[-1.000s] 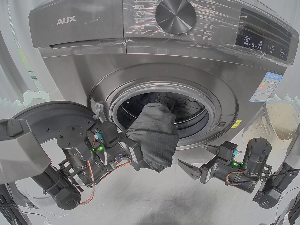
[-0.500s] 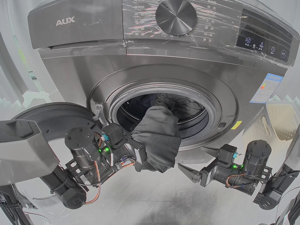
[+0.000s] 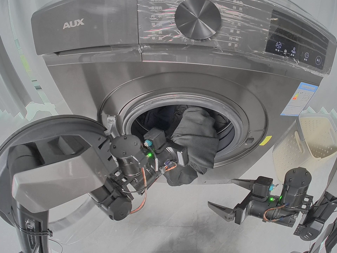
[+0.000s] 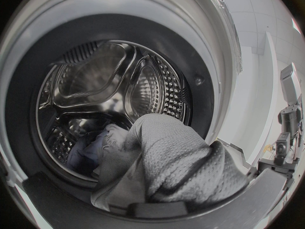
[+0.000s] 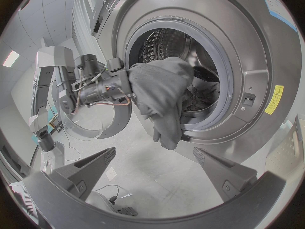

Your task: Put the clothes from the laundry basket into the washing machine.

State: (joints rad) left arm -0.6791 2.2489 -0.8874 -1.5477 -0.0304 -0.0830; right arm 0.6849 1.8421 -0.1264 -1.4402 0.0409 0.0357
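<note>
Grey garment (image 3: 197,135) drapes over left end effector (image 3: 182,157) at drum mouth (image 3: 236,124).

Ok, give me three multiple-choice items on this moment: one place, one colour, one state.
1. Where is the grey garment?
A. Flat on the floor.
B. Draped over the left claw at the drum mouth.
C. On the control dial.
2. What colour is the laundry basket?
A. Blue.
B. Red.
C. Cream.
3. How is the right claw?
A. Open and empty.
B. Shut on a sock.
C. Shut on the door handle.
Answers:
1 B: it hangs from that claw, partly inside the opening.
2 C: its perforated wall is cream.
3 A: its jaws stand apart, nothing between.
</note>
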